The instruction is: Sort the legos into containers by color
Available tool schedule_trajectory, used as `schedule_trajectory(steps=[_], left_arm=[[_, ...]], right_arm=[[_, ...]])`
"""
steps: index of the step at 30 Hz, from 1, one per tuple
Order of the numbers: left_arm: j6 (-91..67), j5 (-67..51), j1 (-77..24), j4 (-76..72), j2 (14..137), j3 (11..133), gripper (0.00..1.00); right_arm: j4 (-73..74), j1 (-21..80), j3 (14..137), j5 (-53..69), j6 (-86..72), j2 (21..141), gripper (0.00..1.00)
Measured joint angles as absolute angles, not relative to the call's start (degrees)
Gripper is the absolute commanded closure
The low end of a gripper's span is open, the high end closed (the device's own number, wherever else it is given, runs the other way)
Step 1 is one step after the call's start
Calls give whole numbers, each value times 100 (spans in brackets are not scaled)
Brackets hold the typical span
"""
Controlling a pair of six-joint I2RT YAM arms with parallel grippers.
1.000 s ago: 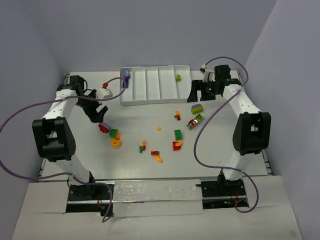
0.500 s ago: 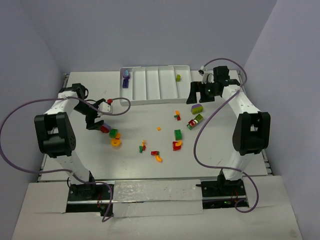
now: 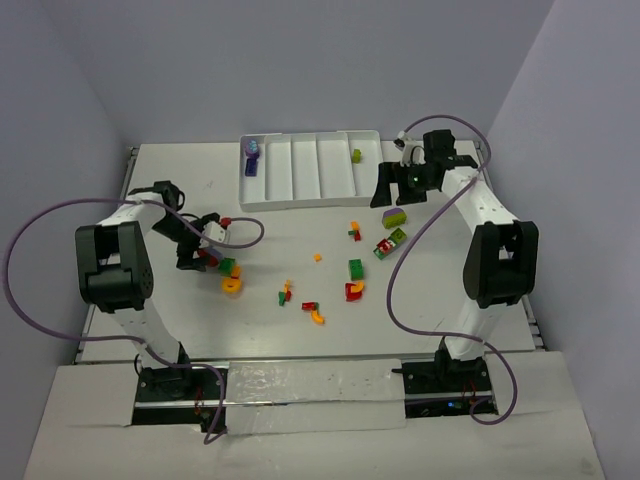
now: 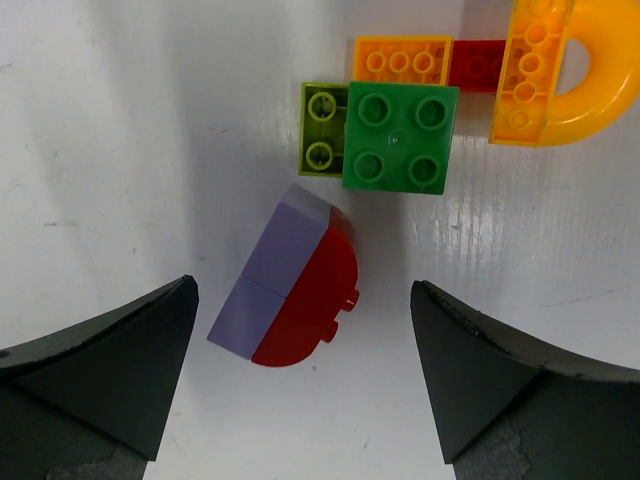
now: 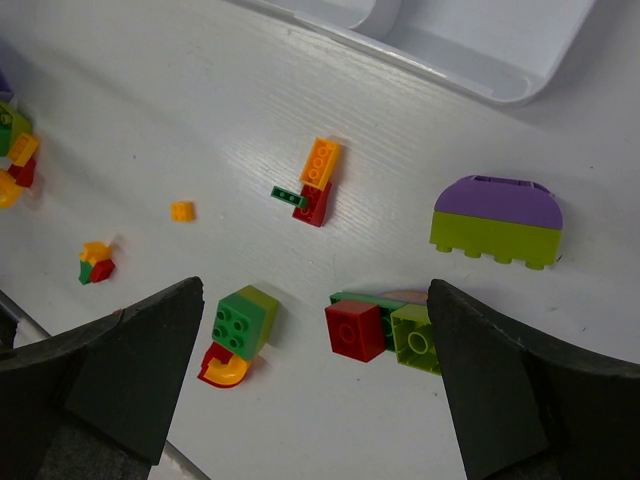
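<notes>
**Left claw** [image 4: 302,290]: jaws wide, empty. It has lowered from just beside the left-hand cluster. It now straddles a red-and-purple brick [image 4: 285,275] lying on the worktop [image 3: 450,300], without touching it.
**Neighbours, just beyond:** dark green brick [image 4: 400,135], lime brick [image 4: 322,130], orange arch [image 4: 560,80].
**Right claw** [image 5: 316,290]: jaws wide, empty, scarcely moved. It hovers by the tray's right end, over a purple-and-lime brick [image 5: 495,225].
**Tray** [image 3: 300,203]: purple piece [image 3: 252,155] in the leftmost compartment, lime piece [image 3: 356,154] in the rightmost.
**Status:** likely a fresh pick beginning; most legos remain loose on the worktop.
</notes>
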State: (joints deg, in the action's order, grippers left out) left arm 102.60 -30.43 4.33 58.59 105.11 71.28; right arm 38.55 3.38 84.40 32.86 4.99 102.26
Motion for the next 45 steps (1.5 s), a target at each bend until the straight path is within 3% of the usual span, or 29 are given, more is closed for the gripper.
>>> schedule_trajectory(steps=[9, 19, 25, 34, 45], left_arm=[[10464, -2799, 395, 5471, 10635, 6955, 20], [10583, -2673, 395, 5376, 10649, 6884, 56], [10571, -2686, 389, 5311, 10502, 6847, 67], [10443, -3097, 252, 5383, 9565, 7445, 68], [10092, -3727, -1709, 5848, 8758, 7804, 71]], right_arm=[[3907, 482, 8519, 3286, 497, 10279, 0], [3977, 653, 8519, 3358, 467, 10344, 0], [3948, 766, 8512, 3867, 256, 10346, 0], [3497, 943, 8468, 5003, -528, 10348, 1], [2668, 1897, 8476, 6040, -1703, 10391, 8]])
